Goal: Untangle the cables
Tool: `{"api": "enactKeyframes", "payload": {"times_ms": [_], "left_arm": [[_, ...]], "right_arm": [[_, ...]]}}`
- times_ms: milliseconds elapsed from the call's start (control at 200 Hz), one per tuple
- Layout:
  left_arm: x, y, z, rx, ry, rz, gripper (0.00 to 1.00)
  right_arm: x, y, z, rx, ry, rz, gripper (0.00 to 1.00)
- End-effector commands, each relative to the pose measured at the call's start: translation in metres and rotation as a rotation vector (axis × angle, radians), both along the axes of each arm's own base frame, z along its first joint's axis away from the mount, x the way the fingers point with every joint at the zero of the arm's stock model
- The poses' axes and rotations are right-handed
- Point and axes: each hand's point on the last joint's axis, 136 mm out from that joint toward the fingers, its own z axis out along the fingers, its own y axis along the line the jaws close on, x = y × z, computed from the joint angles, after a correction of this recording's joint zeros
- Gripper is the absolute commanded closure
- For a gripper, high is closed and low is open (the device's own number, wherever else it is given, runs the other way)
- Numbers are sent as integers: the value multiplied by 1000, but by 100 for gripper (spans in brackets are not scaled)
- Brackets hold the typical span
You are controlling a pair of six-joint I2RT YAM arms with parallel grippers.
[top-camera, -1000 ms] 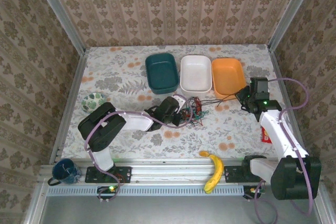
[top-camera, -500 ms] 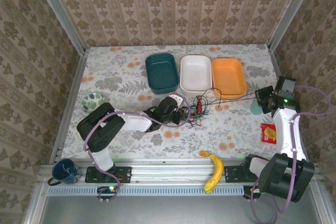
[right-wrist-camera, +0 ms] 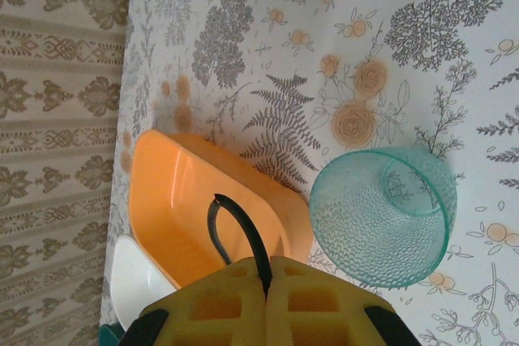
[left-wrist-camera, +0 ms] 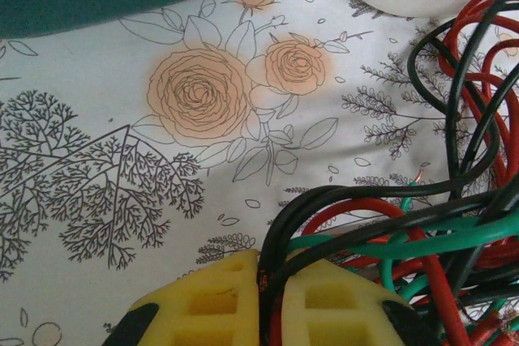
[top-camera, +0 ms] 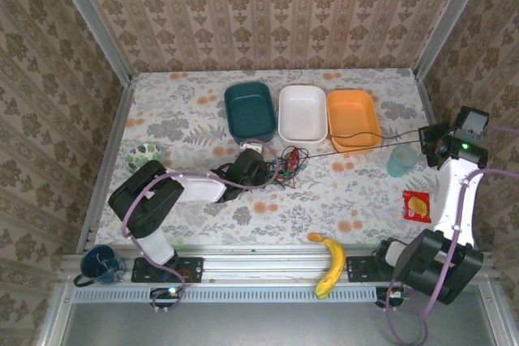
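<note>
Black cable (right-wrist-camera: 247,232) is stretched taut, pinched in the right fingers (right-wrist-camera: 312,301); left fingers (left-wrist-camera: 215,301) clench the tangle (top-camera: 289,164), where red cable (left-wrist-camera: 434,285) and green cable (left-wrist-camera: 438,242) sit knotted.

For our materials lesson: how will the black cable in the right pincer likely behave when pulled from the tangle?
Probably floppy, not stiff: the black cable curls in a tight loop just beyond the right pincer. Likely light, being so thin. It may snag rather than slide free, since black strands weave among red and green ones in the tangle.
</note>
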Motion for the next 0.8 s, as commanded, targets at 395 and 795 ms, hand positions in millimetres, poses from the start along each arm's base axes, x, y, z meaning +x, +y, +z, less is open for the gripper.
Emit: {"api": "enactKeyframes", "payload": {"times_ms": [395, 795], "left_arm": [[-65, 206, -90, 533, 366, 518, 73], [-67, 211, -92, 550, 393, 541, 42]], "right_arm": [[24, -83, 159, -256, -546, -210, 100], [36, -63, 157, -161, -776, -146, 100]]}}
